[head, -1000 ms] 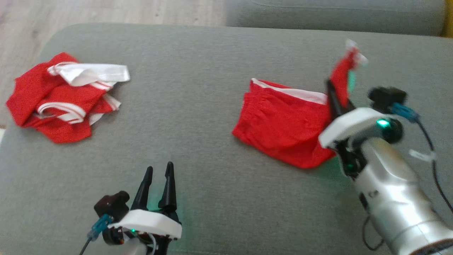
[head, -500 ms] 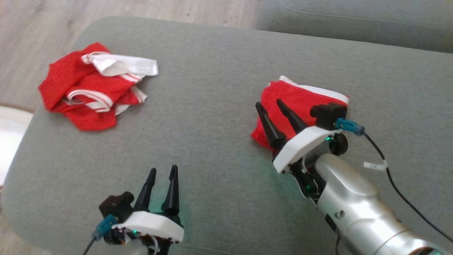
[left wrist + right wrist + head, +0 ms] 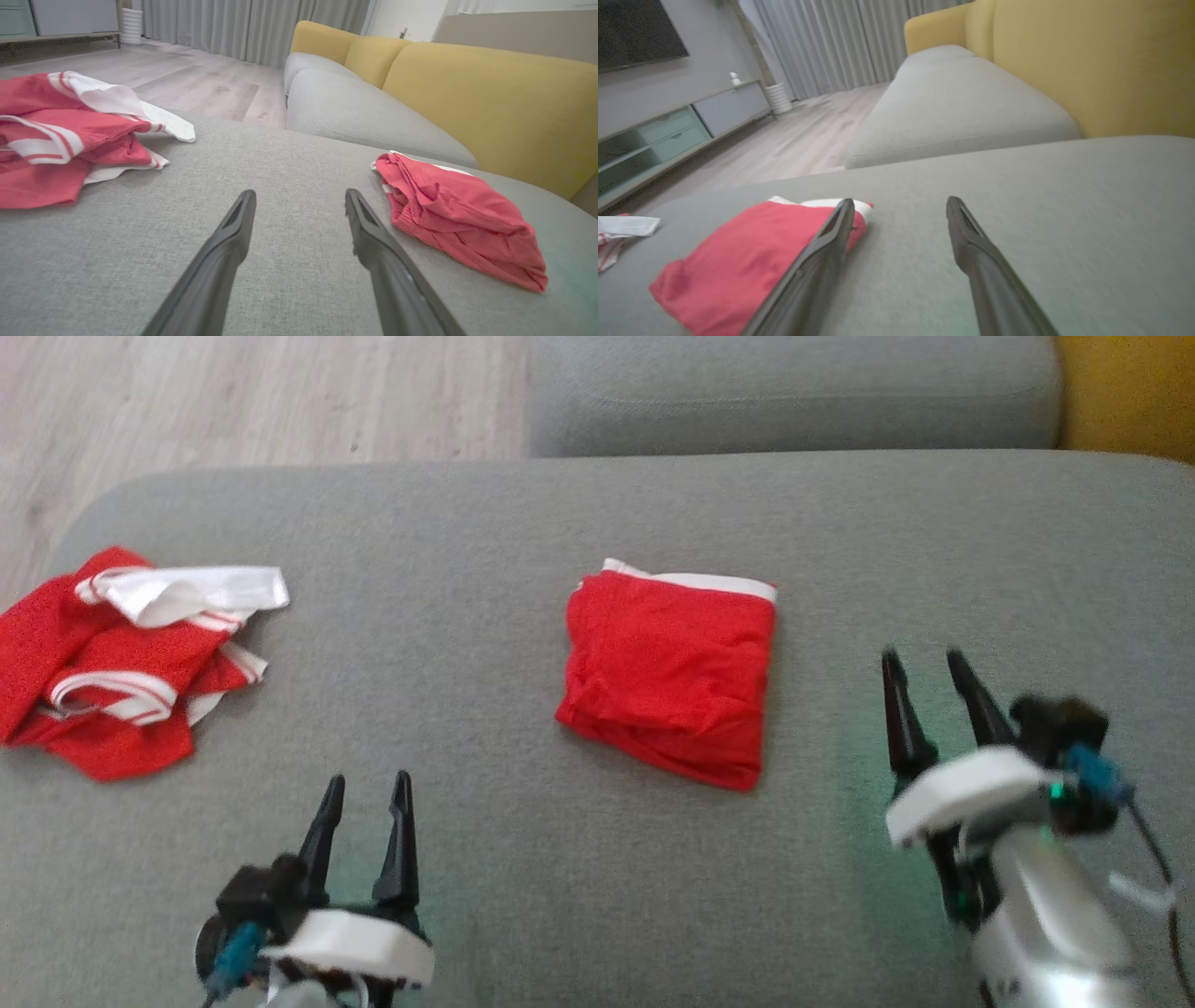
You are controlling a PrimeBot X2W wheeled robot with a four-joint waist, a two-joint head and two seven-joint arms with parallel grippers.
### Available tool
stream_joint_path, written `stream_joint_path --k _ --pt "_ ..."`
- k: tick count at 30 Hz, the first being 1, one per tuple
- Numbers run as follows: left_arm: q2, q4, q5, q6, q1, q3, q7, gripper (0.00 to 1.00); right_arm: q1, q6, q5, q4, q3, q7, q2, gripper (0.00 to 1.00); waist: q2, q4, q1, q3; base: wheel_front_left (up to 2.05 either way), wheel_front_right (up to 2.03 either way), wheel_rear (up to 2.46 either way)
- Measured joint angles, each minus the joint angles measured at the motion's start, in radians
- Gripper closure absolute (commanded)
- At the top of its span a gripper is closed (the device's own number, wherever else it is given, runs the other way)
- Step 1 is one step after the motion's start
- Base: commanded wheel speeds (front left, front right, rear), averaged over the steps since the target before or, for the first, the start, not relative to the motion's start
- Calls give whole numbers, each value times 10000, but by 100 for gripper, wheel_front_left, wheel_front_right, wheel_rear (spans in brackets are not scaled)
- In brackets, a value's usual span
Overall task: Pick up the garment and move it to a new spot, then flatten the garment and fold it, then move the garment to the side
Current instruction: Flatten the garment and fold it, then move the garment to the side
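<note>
Near the middle of the grey cushion (image 3: 523,523), a touch right of centre: folded red garment (image 3: 667,677), flat, roughly square, white waistband along the side facing the far edge. Touching neither gripper.

Off to its right, nearer the near edge: right gripper (image 3: 922,655), fingers spread wide, gripping nothing, tips clear of the cloth, bare fabric under and ahead of them. Along those fingers, one finger crossing the garment's white corner in the wrist view, yet plainly apart from it from above.

Down by the near edge, left of centre: left gripper (image 3: 368,777), spread wide too, empty, low over bare cushion.

Plenty of open grey between the left gripper and the garment, and more bare cushion on the garment's right.

Over at the left edge: crumpled red-and-white clothes (image 3: 121,663), heaped close to the rounded far-left corner, well apart from the folded piece.

Beyond the far edge: wooden floor (image 3: 233,401) on the left, second grey seat (image 3: 794,392) on the right, yellow backrest (image 3: 1120,392) past the far right corner.
</note>
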Motion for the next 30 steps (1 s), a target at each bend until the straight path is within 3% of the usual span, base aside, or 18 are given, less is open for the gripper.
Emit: stream_joint_path --k 4,9,15,30 --pt "6 -169 608 176 500 230 0 0 985 0 -1170 -522 -838 0 355 0 0 -320 -1 -244 0 0 0" --pt "6 -522 897 447 1151 397 0 0 1787 0 -1808 -892 -1264 0 458 0 0 -577 -1 -496 0 0 0" --pt "10 -633 880 610 1525 244 0 0 2357 0 -1473 -884 -980 0 529 0 0 -616 -1 -543 0 0 0" --pt "17 -679 706 610 1464 -121 0 0 1936 0 -769 -744 -38 0 558 0 0 -158 0 -259 0 0 0"
